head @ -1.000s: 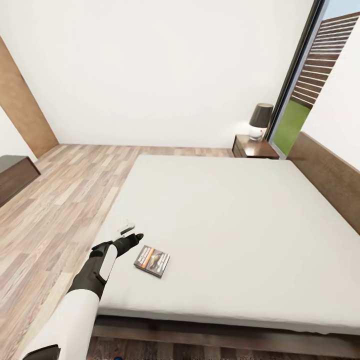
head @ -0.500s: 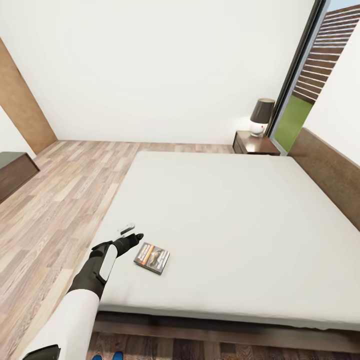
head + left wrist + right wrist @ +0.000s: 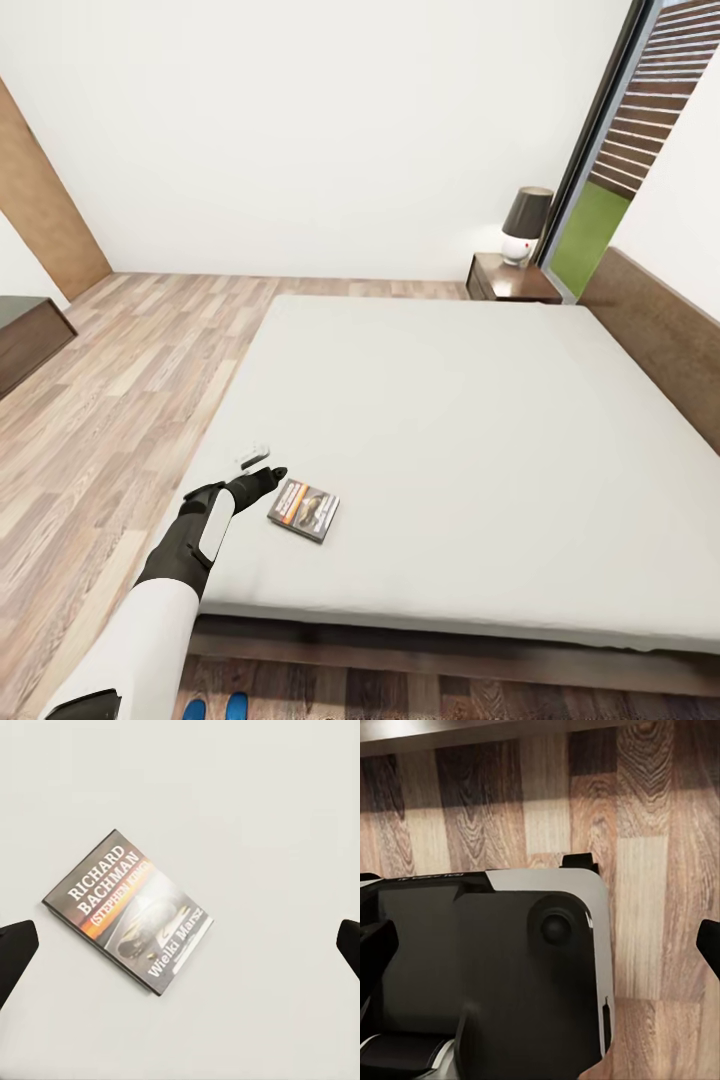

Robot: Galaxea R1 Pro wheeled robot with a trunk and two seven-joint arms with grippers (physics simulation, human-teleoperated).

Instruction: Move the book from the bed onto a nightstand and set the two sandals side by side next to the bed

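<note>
The book point(image 3: 303, 509) lies flat on the bed point(image 3: 450, 430) near its foot-end corner, its dark cover with the orange band facing up. My left gripper point(image 3: 262, 466) hovers open just to the book's left, a little above the mattress. In the left wrist view the book point(image 3: 127, 911) lies between the spread fingertips point(image 3: 15, 956), untouched. The nightstand point(image 3: 510, 280) stands at the far side of the bed by the window. Tips of the two blue sandals point(image 3: 235, 706) peek in on the floor below the bed's foot end. My right gripper point(image 3: 540, 945) is open, over my own base.
A lamp point(image 3: 525, 225) with a dark shade stands on the nightstand. A low dark dresser point(image 3: 25, 340) sits at the left wall. Wood-plank floor point(image 3: 130, 370) runs along the bed's left side. The dark headboard point(image 3: 665, 340) lines the right.
The whole head view has shifted, and the blue sandals have come into sight at the bottom edge. The book lies where it was, and the left gripper still hovers beside it.
</note>
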